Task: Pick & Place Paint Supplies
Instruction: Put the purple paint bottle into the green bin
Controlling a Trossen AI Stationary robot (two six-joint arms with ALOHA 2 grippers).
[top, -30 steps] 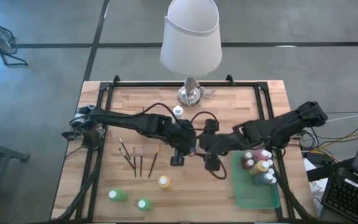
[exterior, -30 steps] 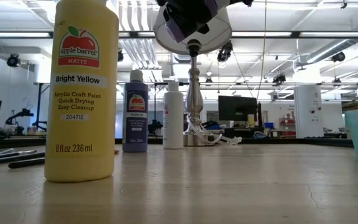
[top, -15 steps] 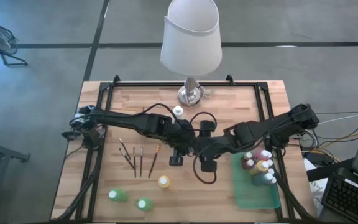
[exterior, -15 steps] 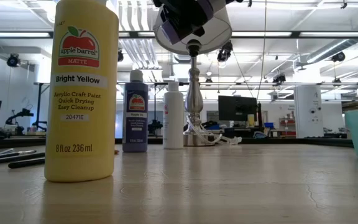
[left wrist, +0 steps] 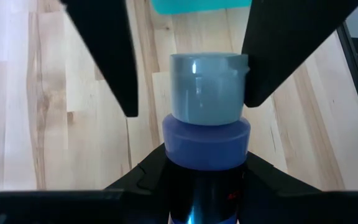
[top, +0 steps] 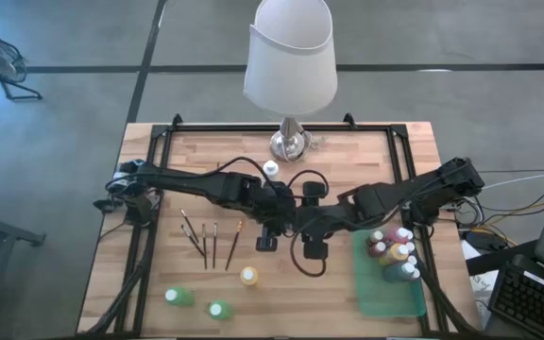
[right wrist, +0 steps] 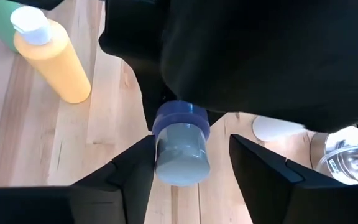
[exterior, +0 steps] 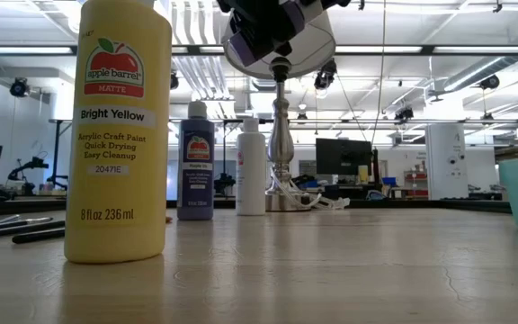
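Purple bottle (left wrist: pixel 207 149) with a grey-white cap sits mid-counter, up in the air between the two arms — a handover, by the look of it; the left hand (left wrist: pixel 188 81) is clamped on its body, cap sticking out past the fingers, and the bottle's long axis runs along that hand's reach, cap pointing toward the green tray (top: pixel 385 297) and the right arm.

Right hand (right wrist: pixel 188 158) has the cap end lying between its fingers; they stand a little off on either side, so partly open and holding nothing as far as I can judge.

Progress — roughly halfway, by my estimate; several bottles (top: pixel 392 248) already stand clustered in the far end of the tray at the counter's right side; the tray's near end is bare.

Left to do: the purple bottle in transit; a yellow bottle (top: pixel 248 276) and two green bottles (top: pixel 178 297) standing near the front edge of the counter (top: pixel 348 151); a white-capped bottle (top: pixel 270 169) near the lamp base (top: pixel 289 144); five thin brushes (top: pixel 211 243) lying side by side left of centre, handles running roughly front to back, fanned slightly.

Low view shows another purple bottle (exterior: pixel 196 162) and a white one standing by the lamp stem; I cannot match the purple one to the overhead view.
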